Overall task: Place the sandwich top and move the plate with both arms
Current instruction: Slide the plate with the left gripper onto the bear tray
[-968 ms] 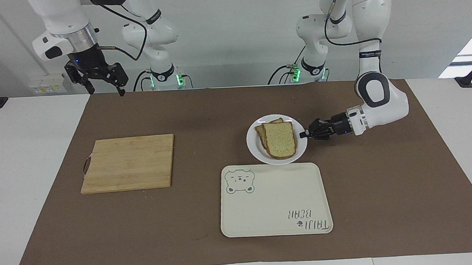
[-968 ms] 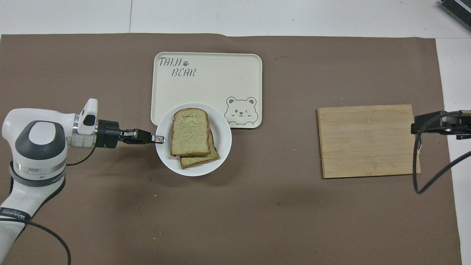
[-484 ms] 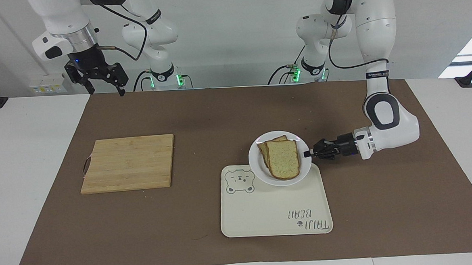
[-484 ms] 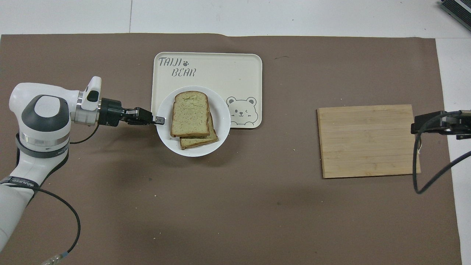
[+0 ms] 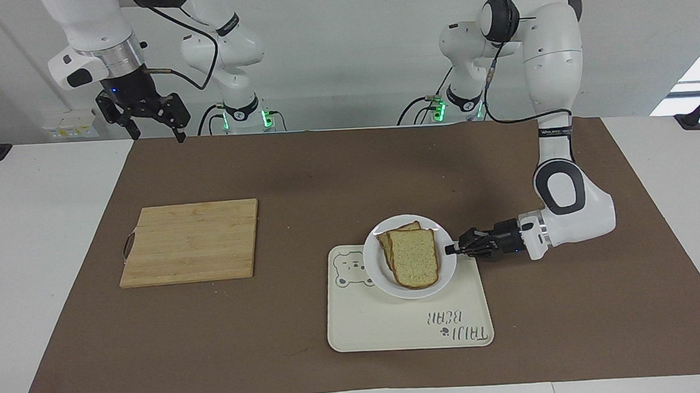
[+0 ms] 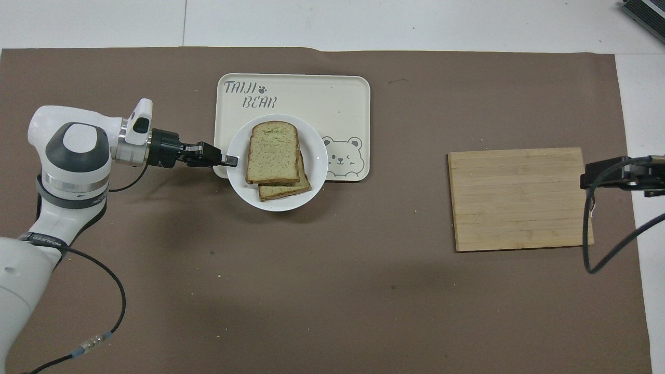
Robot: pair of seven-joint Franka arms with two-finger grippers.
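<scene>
Right gripper (image 5: 152,133): raised in the air near the right arm's end of the table, above the mat's side edge there; fingers spread apart, holding nothing; this arm waits.
Cutting board (image 5: 189,242): wooden, flat on the brown mat (image 5: 301,181), toward the right arm's end, well apart from the tray and the plate.
Tray (image 5: 392,323): cream, rectangular, with a bear drawing at one corner and lettering at another; it lies flat on the mat, farther from the robots than most of the plate.
Plate (image 5: 444,272): white and round, over the tray's edge nearest the robots, partly covering the bear drawing; in the overhead view part of the plate (image 6: 311,150) reaches out over the mat.
Top slice (image 5: 414,258): speckled bread with a dark crust, lying on the plate on another slice (image 5: 383,241), turned a little so the lower one's edge shows.
Left gripper (image 5: 450,250): low and level, reaching in sideways from the left arm's end; its fingertips are pinched closed on the plate's rim, seen also from overhead (image 6: 228,159).
</scene>
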